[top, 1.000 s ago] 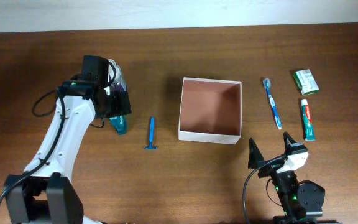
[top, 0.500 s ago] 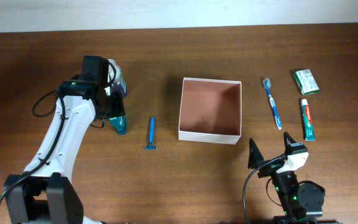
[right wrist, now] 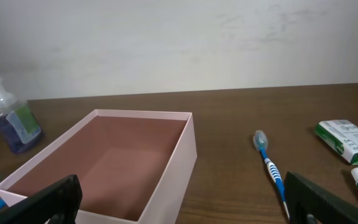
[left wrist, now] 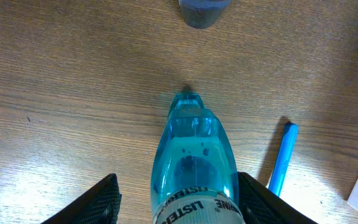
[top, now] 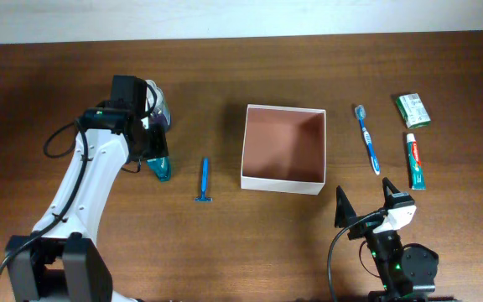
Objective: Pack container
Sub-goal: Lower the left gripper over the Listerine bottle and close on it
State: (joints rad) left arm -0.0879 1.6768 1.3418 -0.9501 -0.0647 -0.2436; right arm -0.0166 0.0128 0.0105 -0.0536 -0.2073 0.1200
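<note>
1. At the far left, we see the left gripper (top: 156, 143) low over the wooden table (top: 49, 75). It straddles a clear blue mouthwash bottle (left wrist: 194, 162) that stands upright.
2. In the left wrist view, the bottle is between the two fingers (left wrist: 101, 199). One finger looks to touch its side and a narrow gap shows at the other. We cannot tell whether the jaws actually pinch it.
3. Just behind that gripper stands a purple pump bottle (right wrist: 11, 118), upright and partly hidden from above.
4. Next comes a blue razor (top: 205, 180), lying flat near the mouthwash bottle and apart from it.
5. The container (top: 281, 182) sits at the middle of the table between the razor and the toothbrush. It is open on top, and nothing lies on its pinkish-brown floor.
6. To its right lies a blue and white toothbrush (top: 366, 138), head toward the far edge.
7. The right gripper (top: 366, 195) hovers near the front edge, its jaws spread wide and holding nothing.
8. Further right, a toothpaste tube (top: 415, 163) lies flat.
9. A green and white packet (top: 413, 110) lies just beyond the tube.
</note>
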